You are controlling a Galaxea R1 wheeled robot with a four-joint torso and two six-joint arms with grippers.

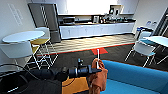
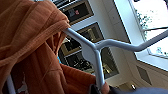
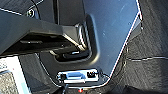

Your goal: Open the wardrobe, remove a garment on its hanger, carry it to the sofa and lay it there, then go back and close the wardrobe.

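A round white tabletop [image 1: 23, 36] with white chairs [image 1: 17, 51] stands at the frame's left, a grey refrigerator [image 1: 47, 21] and white kitchen cabinets [image 1: 97, 30] run along the top, and a red floor mark [image 1: 99, 51] lies mid-frame.

- Garment [image 2: 32, 47]: I read it as orange cloth with a ribbed, knitted weave, matt, falling in soft folds.
- Hanger [image 2: 100, 50]: smooth pale bar, faint sheen; I cannot tell plastic from coated metal.
- Sofa [image 1: 135, 75]: blue upholstery, matt and even.
- Left gripper [image 1: 96, 70]: dark, hard casing with a dull shine.
- Floor [image 1: 82, 56]: dark matt carpet near me; beyond it a paler striped surface, smoother-looking.
- Round table [image 1: 22, 36]: white, smooth top.
- Chairs [image 1: 143, 48]: white backs and yellow or blue seats on thin, glossy metal-looking legs.
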